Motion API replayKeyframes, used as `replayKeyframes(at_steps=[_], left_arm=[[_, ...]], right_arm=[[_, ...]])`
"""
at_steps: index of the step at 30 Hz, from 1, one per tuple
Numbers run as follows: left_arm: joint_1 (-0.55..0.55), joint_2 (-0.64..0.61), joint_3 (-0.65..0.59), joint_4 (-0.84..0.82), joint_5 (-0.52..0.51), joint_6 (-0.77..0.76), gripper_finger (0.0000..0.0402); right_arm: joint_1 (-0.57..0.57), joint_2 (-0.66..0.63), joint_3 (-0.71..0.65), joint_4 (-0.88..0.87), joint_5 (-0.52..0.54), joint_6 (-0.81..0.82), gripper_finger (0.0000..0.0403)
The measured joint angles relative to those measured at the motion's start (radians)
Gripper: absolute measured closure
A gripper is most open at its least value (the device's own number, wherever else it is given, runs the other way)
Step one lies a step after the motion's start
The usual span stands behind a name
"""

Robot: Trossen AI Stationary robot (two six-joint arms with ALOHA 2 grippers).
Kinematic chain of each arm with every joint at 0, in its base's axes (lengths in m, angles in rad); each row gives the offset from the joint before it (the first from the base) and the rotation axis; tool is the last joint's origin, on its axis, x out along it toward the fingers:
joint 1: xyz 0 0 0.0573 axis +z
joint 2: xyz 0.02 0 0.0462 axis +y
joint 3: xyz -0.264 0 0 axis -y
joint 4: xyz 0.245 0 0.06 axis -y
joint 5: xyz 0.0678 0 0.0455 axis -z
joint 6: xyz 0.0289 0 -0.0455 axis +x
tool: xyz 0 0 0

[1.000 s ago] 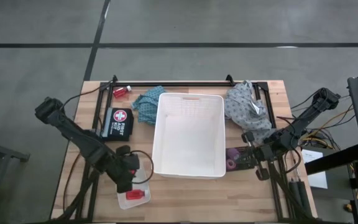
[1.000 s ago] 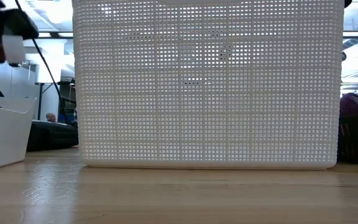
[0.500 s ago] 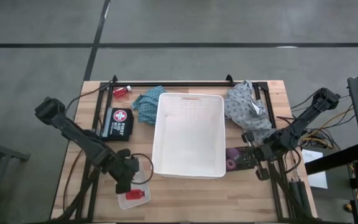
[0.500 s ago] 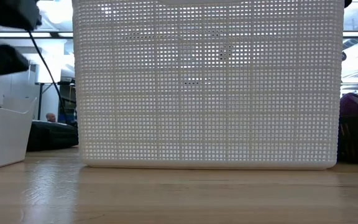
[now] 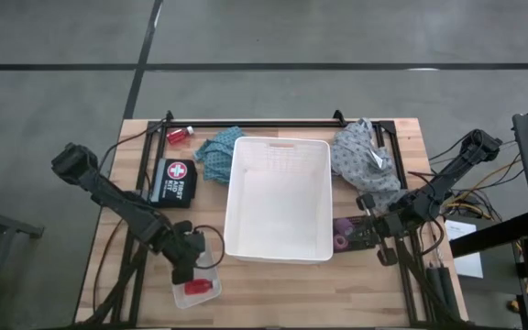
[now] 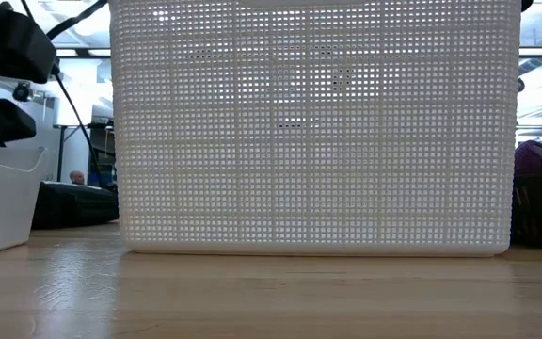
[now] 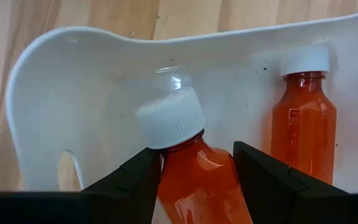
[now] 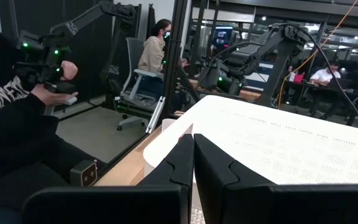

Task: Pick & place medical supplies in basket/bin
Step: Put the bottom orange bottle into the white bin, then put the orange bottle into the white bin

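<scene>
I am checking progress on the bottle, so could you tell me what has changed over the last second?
The left gripper, shut on a red bottle, has moved a little toward the table's near edge and lower over the small tray; in the low view it has dropped from the top corner to just above the tray. A second red bottle lies in the tray. The right gripper, white basket, cloths and purple rolls stayed put.

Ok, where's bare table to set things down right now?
Free: the near edge in front of the white basket, and the strip between the small tray and the right gripper. Crowded: the far edge, with first aid kit, teal cloth, grey cloth.
</scene>
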Motion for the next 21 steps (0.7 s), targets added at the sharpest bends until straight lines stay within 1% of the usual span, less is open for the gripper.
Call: replayKeyframes(at_steps=[5, 16, 19, 21], left_arm=[[0.011, 0.000, 0.000, -0.001, 0.000, -0.001, 0.0189], [0.019, 0.000, 0.000, 0.000, 0.001, 0.000, 0.0110], [0.019, 0.000, 0.004, 0.004, 0.004, 0.000, 0.0101], [0.019, 0.000, 0.030, 0.002, 0.024, 0.000, 0.0099]], right_arm=[[0.000, 0.000, 0.000, 0.000, 0.000, 0.000, 0.0394], [0.000, 0.000, 0.000, 0.000, 0.000, 0.000, 0.0394], [0.000, 0.000, 0.000, 0.000, 0.000, 0.000, 0.0394], [0.000, 0.000, 0.000, 0.000, 0.000, 0.000, 0.0394]])
